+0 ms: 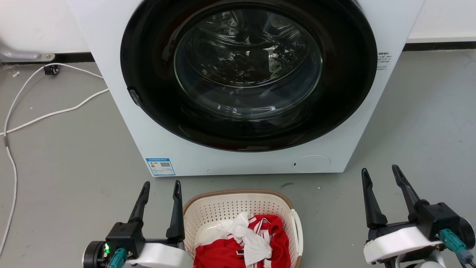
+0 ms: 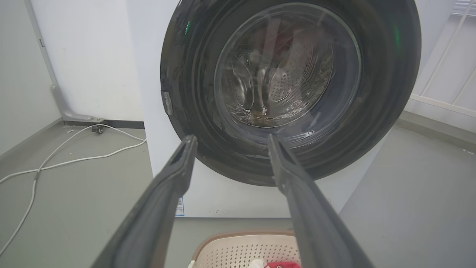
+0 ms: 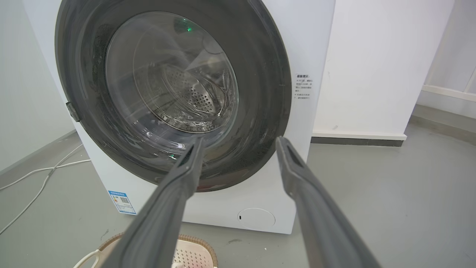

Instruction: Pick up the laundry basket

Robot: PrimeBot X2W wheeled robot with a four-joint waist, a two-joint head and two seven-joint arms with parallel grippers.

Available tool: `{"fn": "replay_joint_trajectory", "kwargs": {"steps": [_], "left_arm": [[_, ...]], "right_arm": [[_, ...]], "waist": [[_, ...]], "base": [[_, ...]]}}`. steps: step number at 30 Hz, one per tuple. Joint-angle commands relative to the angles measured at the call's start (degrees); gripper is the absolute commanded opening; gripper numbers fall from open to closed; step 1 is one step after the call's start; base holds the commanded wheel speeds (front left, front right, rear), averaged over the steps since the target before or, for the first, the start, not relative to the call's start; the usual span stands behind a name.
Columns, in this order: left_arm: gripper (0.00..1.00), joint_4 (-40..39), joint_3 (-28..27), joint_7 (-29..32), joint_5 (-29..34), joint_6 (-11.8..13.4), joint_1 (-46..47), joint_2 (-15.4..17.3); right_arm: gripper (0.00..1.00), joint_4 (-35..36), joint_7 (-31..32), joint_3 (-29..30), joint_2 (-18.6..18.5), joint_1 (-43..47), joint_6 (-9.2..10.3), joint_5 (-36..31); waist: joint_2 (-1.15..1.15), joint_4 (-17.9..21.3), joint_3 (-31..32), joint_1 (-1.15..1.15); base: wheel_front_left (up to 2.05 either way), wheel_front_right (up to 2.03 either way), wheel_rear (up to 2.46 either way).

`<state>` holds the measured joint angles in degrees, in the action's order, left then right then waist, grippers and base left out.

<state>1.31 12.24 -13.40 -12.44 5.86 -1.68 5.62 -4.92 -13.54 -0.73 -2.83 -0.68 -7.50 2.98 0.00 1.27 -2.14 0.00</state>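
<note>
Grey floor (image 1: 55, 156) carries the laundry basket (image 1: 238, 208), holding red and white clothes (image 1: 230, 255), just before the washing machine (image 1: 230, 163); left gripper (image 1: 162, 183) just beside its left rim, right gripper (image 1: 379, 168) well apart, both with fingers (image 1: 175, 216) spread, empty

Bright, even light — soft reflections streak the door glass (image 1: 247, 63).

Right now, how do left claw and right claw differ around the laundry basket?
Left claw sits close beside the laundry basket's left rim; right claw stands clear of its right handle. Left claw's tips are lower in head view than right claw's. Both open, empty, facing the washing machine.
</note>
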Motion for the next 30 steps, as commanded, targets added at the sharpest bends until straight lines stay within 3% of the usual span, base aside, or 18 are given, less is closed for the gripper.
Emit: {"fn": "replay_joint_trajectory", "kwargs": {"steps": [1, 12, 16, 30], "left_arm": [[1.00, 0.06, -1.13, -0.60, 0.96, -1.09, -0.47, -0.46], [1.00, 2.90, -5.66, -1.68, 4.39, -6.77, -1.86, -2.62], [1.00, 3.91, -5.20, -1.95, 6.91, -6.81, -1.40, -2.72], [1.00, 4.42, -4.67, -1.94, 5.58, -6.37, -1.33, -2.73]], "right_arm": [[1.00, -0.25, -0.47, 0.09, -0.10, 0.38, 0.02, 0.13], [1.00, -1.42, -1.58, 0.02, -0.08, 0.03, 0.02, -1.99], [1.00, -1.80, -1.70, -0.19, -0.08, -0.08, 0.02, -2.38], [1.00, -2.63, -1.68, -0.45, -0.08, -0.34, 0.02, -1.28]], "waist": [[0.00, 0.00, -0.05, 0.00], [0.00, 0.22, -0.29, 0.00], [0.00, 0.18, -0.39, 0.00], [0.00, 0.04, -0.21, 0.00]], "base": [[0.00, 0.00, 0.00], [0.00, 0.00, 0.00], [0.00, 0.00, 0.00], [0.00, 0.00, 0.00]]}}
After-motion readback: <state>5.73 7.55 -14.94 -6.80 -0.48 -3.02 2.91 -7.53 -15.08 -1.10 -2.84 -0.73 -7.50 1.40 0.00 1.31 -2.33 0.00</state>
